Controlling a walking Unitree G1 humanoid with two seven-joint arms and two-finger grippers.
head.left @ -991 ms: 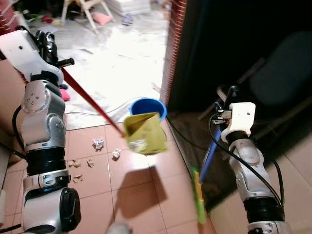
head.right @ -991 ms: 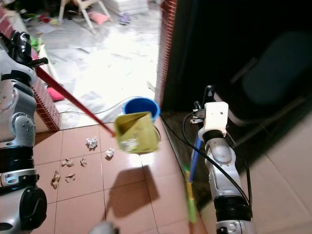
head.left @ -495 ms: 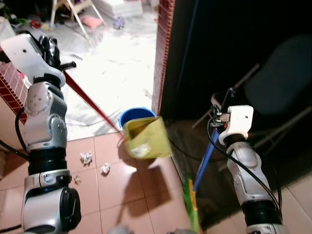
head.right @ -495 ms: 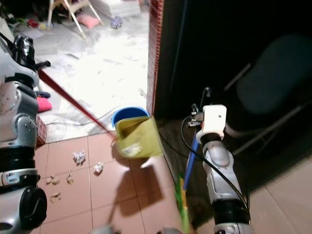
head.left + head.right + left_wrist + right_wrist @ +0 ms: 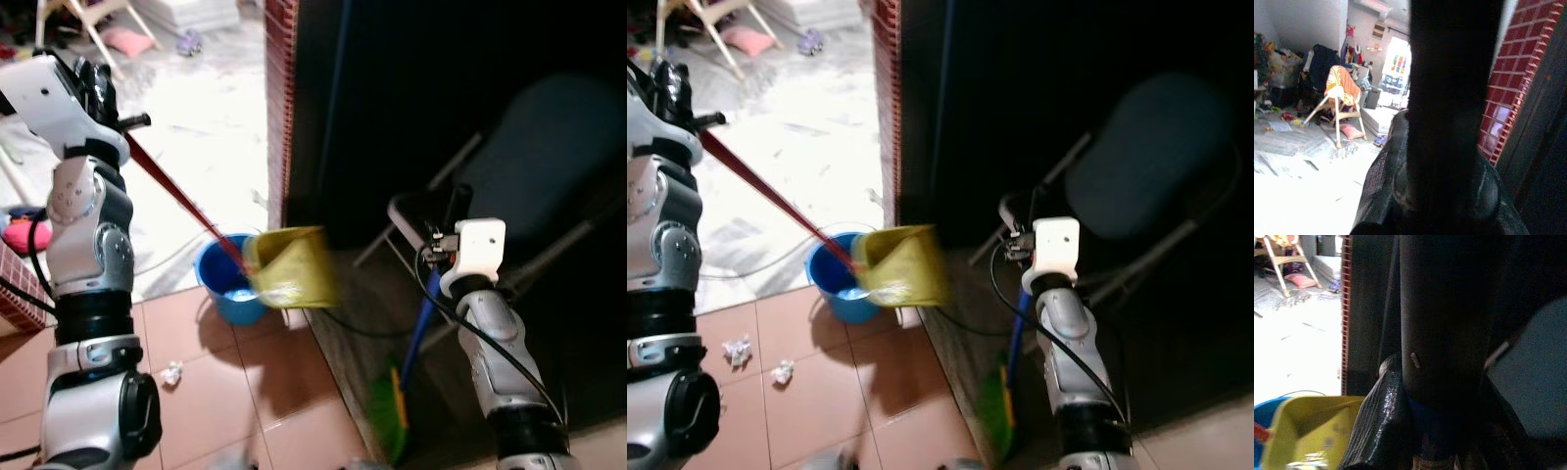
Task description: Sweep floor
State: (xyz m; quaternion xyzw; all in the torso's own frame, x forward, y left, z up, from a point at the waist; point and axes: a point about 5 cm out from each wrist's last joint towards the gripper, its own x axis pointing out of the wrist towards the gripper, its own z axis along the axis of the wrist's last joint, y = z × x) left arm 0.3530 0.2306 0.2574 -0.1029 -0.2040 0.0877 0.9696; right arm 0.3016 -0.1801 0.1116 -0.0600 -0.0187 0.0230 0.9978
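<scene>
left gripper (image 5: 93, 83) grips the dustpan (image 5: 291, 266) handle, right gripper (image 5: 443, 211) the broom (image 5: 416, 338); next, tip it into the bucket (image 5: 223, 279) at nine o'clock.

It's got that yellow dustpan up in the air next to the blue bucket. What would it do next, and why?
Probably tip the yellow dustpan over the blue bucket: scraps of litter lie in the pan, the left gripper holds its red handle, and the pan hangs beside the bucket's rim.

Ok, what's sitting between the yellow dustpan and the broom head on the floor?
Bare tile and the dark doorway sill between the yellow dustpan and the green broom head, in the left eye view.
</scene>
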